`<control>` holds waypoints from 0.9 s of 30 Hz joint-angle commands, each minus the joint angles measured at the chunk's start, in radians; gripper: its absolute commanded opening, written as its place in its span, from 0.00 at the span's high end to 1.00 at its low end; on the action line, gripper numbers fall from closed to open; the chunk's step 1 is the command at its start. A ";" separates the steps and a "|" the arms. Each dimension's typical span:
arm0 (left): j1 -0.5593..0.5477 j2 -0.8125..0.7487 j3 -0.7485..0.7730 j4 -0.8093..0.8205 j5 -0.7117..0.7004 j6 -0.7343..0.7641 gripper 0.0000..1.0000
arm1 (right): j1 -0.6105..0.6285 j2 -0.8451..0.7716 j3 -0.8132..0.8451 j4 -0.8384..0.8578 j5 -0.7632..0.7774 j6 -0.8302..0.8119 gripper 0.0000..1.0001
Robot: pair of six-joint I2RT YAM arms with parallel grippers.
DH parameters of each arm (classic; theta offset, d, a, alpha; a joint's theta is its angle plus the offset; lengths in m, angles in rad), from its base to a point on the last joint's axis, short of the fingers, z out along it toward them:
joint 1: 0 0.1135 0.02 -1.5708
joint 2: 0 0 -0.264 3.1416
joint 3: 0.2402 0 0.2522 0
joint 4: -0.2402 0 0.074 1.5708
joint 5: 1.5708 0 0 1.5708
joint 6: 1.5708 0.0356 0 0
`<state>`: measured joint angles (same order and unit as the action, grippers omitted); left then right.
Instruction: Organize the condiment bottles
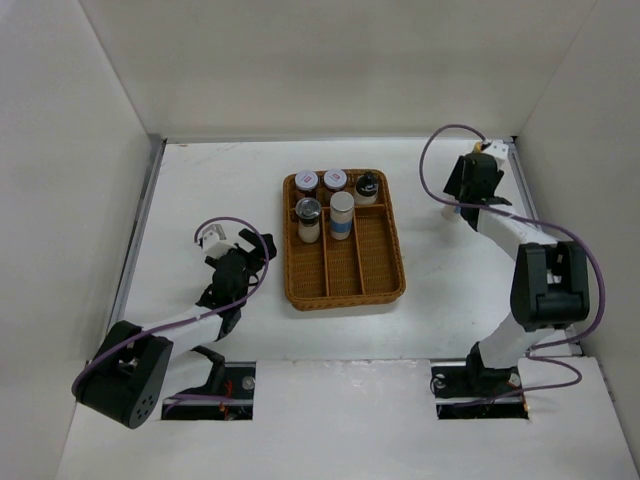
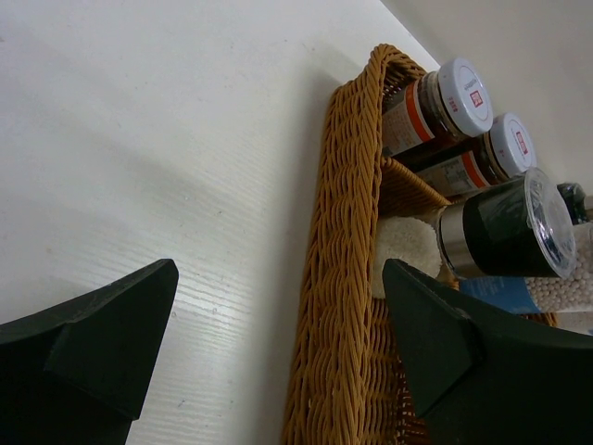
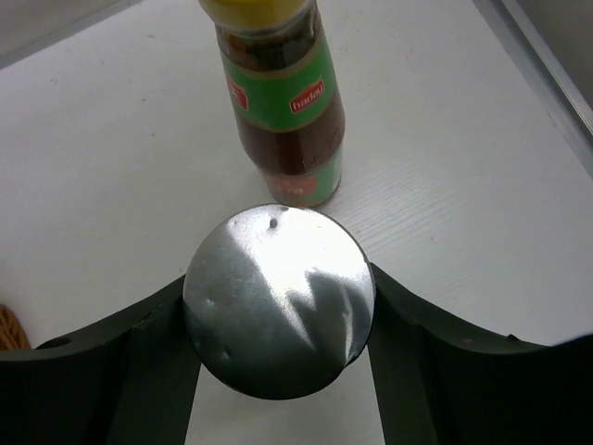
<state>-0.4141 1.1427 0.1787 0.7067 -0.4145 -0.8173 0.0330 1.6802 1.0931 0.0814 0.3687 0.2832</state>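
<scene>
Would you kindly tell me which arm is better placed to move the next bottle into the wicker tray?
Right, probably. The right gripper clasps a silver-topped cylinder, with the red sauce bottle just beyond it. The left gripper hangs open and empty beside the wicker tray, away from both.

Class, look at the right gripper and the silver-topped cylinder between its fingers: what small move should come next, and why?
Probably a straight lift. The right gripper looks closed on the silver-topped cylinder, both fingers against its sides, and the red sauce bottle stands close just beyond it, so sideways travel risks knocking it. Once clear, it can go toward the wicker tray.
</scene>
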 commanded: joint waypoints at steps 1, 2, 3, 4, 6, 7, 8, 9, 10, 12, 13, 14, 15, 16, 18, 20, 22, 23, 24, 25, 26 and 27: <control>-0.004 0.003 0.024 0.048 -0.006 -0.002 0.05 | 0.064 -0.166 -0.027 0.075 0.068 0.024 0.49; -0.002 0.002 0.024 0.048 -0.004 -0.002 0.05 | 0.102 -0.219 -0.044 0.080 0.087 0.017 0.50; -0.002 -0.001 0.024 0.048 -0.006 -0.002 0.05 | 0.148 -0.273 -0.058 0.080 0.105 0.013 0.50; -0.002 -0.004 0.024 0.048 -0.007 -0.002 0.05 | 0.199 -0.328 -0.070 0.077 0.120 0.010 0.50; -0.002 -0.001 0.024 0.048 -0.007 0.000 0.05 | 0.294 -0.417 -0.082 0.066 0.128 -0.001 0.50; -0.001 0.000 0.024 0.048 -0.006 0.000 0.05 | 0.349 -0.462 -0.085 0.054 0.124 -0.012 0.50; 0.001 -0.003 0.022 0.048 -0.004 0.000 0.05 | 0.406 -0.499 -0.085 0.037 0.128 -0.022 0.49; 0.001 -0.009 0.021 0.048 -0.006 0.000 0.05 | 0.463 -0.529 -0.087 0.020 0.133 -0.029 0.49; 0.001 -0.014 0.021 0.048 -0.009 0.000 0.05 | 0.519 -0.556 -0.088 0.002 0.133 -0.035 0.49; 0.002 -0.012 0.019 0.048 -0.009 0.000 0.05 | 0.613 -0.585 -0.087 -0.044 0.134 -0.041 0.49; 0.002 -0.011 0.019 0.048 -0.007 0.000 0.05 | 0.652 -0.596 -0.088 -0.061 0.125 -0.039 0.49; 0.004 -0.011 0.019 0.048 -0.004 0.000 0.05 | 0.688 -0.602 -0.093 -0.075 0.122 -0.048 0.49; 0.004 -0.015 0.019 0.048 -0.004 0.000 0.05 | 0.731 -0.605 -0.098 -0.089 0.122 -0.052 0.49; 0.004 -0.017 0.019 0.048 -0.007 0.000 0.05 | 0.771 -0.606 -0.102 -0.100 0.119 -0.053 0.49; 0.004 -0.012 0.019 0.048 -0.009 0.000 0.05 | 0.843 -0.603 -0.113 -0.100 0.105 -0.056 0.49; 0.007 -0.005 0.022 0.048 -0.003 -0.002 0.05 | 0.905 -0.573 -0.114 -0.086 0.072 -0.055 0.49; 0.005 -0.004 0.022 0.048 0.000 -0.002 0.05 | 0.952 -0.533 -0.121 -0.054 0.056 -0.061 0.48; 0.005 -0.006 0.024 0.048 -0.003 -0.002 0.05 | 0.968 -0.512 -0.125 -0.037 0.055 -0.062 0.48; 0.005 -0.005 0.024 0.048 -0.004 -0.002 0.05 | 0.979 -0.489 -0.127 -0.032 0.058 -0.065 0.48; 0.007 -0.004 0.024 0.048 -0.001 -0.002 0.05 | 0.985 -0.464 -0.127 -0.035 0.064 -0.065 0.48; 0.008 -0.008 0.022 0.048 0.000 -0.002 0.05 | 0.988 -0.441 -0.130 -0.037 0.071 -0.062 0.48; 0.008 -0.012 0.021 0.048 0.000 -0.002 0.05 | 0.988 -0.423 -0.134 -0.038 0.078 -0.062 0.48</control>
<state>-0.4129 1.1427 0.1787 0.7071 -0.4145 -0.8173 1.0222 1.2396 0.9516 -0.0528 0.4229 0.2321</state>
